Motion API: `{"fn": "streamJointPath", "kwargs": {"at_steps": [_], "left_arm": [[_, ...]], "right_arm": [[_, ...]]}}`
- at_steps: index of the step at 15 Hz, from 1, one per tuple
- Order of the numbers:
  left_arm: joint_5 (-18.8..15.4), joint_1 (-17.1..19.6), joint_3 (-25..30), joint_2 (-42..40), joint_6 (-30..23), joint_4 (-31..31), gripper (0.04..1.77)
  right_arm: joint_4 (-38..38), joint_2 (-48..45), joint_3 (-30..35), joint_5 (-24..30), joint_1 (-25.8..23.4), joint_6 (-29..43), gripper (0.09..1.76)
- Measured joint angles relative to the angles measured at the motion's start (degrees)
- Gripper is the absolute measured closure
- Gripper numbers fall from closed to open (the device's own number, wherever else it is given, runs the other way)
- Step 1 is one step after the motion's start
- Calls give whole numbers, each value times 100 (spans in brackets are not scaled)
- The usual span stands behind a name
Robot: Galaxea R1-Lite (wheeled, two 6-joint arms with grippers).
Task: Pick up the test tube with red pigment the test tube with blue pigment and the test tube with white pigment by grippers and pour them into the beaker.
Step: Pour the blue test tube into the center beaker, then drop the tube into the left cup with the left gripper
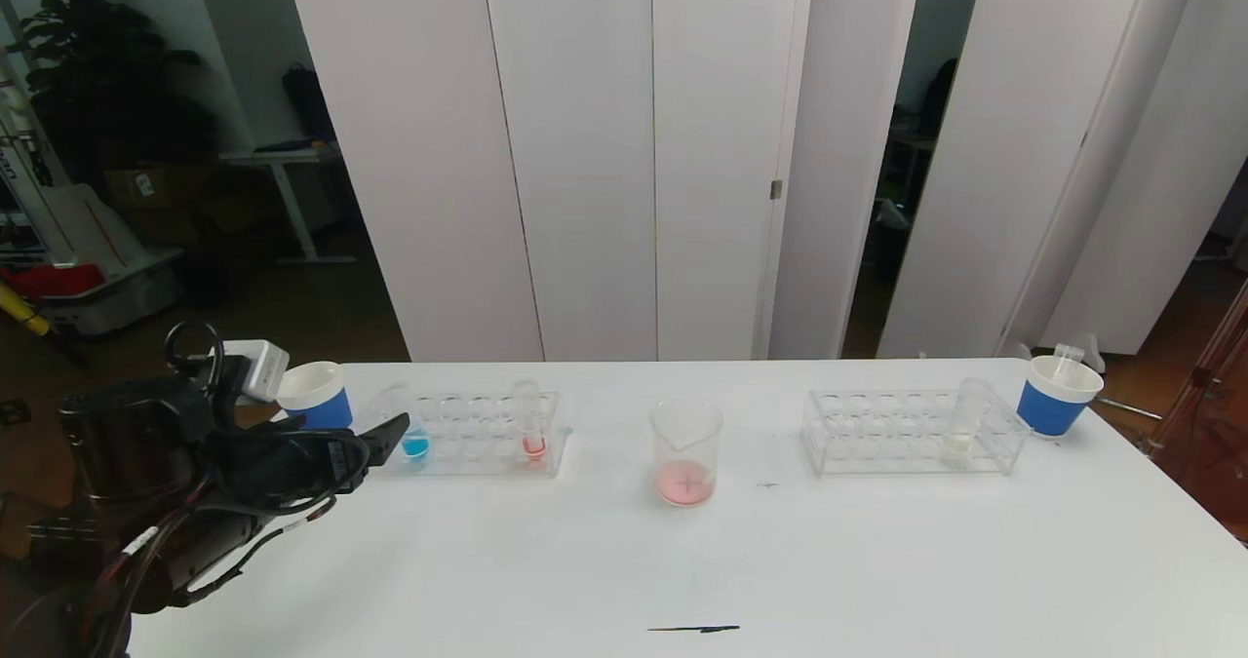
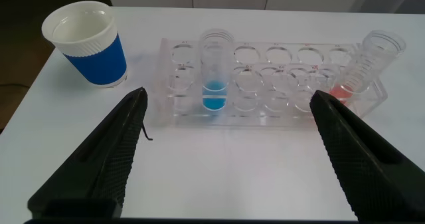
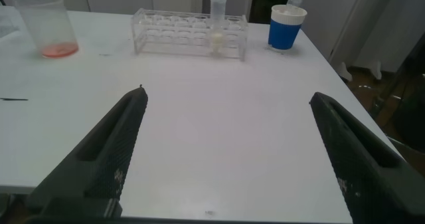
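From the head view I can't see my right gripper (image 3: 226, 151) at all; only its own wrist view shows it, fingers spread wide over bare table (image 1: 682, 561), grasping nothing. My left gripper (image 1: 375, 444) is partly cut off at the table's left edge, also spread wide and empty, just in front of the left rack (image 1: 487, 434).

In that rack the test tube with blue pigment (image 2: 214, 71) stands upright near the left end, blue liquid in its lower end. At the rack's right end a tilted tube with red residue (image 2: 364, 68) leans in its slot. A blue-banded paper cup (image 1: 314, 395) sits beside the rack.

The beaker (image 1: 686, 451) stands mid-table between the racks, a shallow pink-red layer at its bottom.

The right rack (image 1: 912, 431) holds the test tube with white pigment (image 3: 217, 23), upright. Beyond it a second paper cup (image 1: 1058, 395) holds what looks like a clear tube, hard to make out.
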Motion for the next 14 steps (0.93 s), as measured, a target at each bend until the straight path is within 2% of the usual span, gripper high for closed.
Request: {"fn": "streamJointPath", "kwargs": {"at_steps": [6,12,14], "left_arm": [[389,-112,-522,1039,-375,-360,6],[642,-112,-1026,1582,-579,-383,6],[848,-112,-1226,1701,-780,-380,6]], "right_arm": [[2,0,0,0,0,-2,10],[5,0,0,0,0,-2,10],[2,0,0,0,0,-2,10]]}}
